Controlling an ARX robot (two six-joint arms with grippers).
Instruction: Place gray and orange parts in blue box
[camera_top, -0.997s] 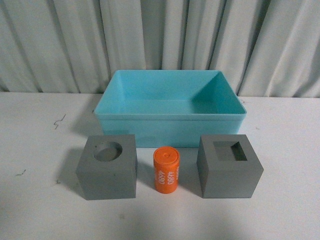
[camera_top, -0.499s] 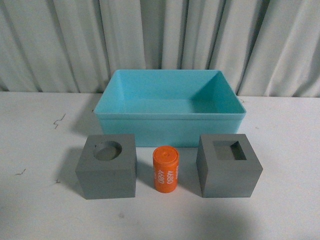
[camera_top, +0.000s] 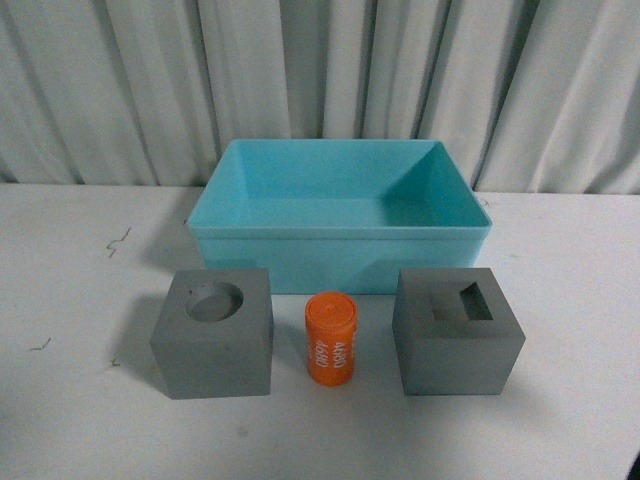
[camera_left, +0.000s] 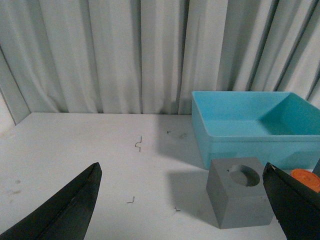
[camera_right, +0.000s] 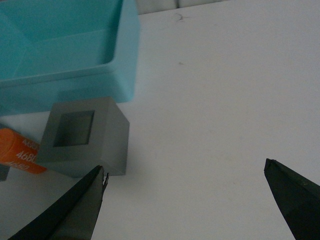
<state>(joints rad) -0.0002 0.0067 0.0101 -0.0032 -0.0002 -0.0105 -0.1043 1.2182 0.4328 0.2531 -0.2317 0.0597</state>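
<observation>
A white table (camera_top: 80, 400) in front of a pale curtain (camera_top: 120, 90). The box (camera_top: 340, 262), open and with nothing in it, sits at the back. Just in front of it stand three parts in a row, none touching: the round-recess cube (camera_top: 213, 345) on the left, the cylinder (camera_top: 331, 340) upright in the middle with its long axis vertical, and the square-recess cube (camera_top: 458, 345) on the right. None is in the box yet. Neither arm shows clearly in the front view. In the left wrist view the left gripper (camera_left: 181, 167) has its two dark fingers spread wide with nothing between them. The round-recess cube lies ahead of it, off toward the finger on the cylinder's side. In the right wrist view the right gripper (camera_right: 183, 167) is likewise spread wide and empty. The square-recess cube lies just ahead of one fingertip, outside the gap, and looks closer than the left gripper's cube does. The right arm therefore seems the likelier to pick first, and it would have to shift sideways toward the cylinder to straddle its cube. Compared with half a second ago, the parts and box sit in the same places. The shading inside the square recess looks different, and a small dark sliver now shows at the front view's lower right corner.
</observation>
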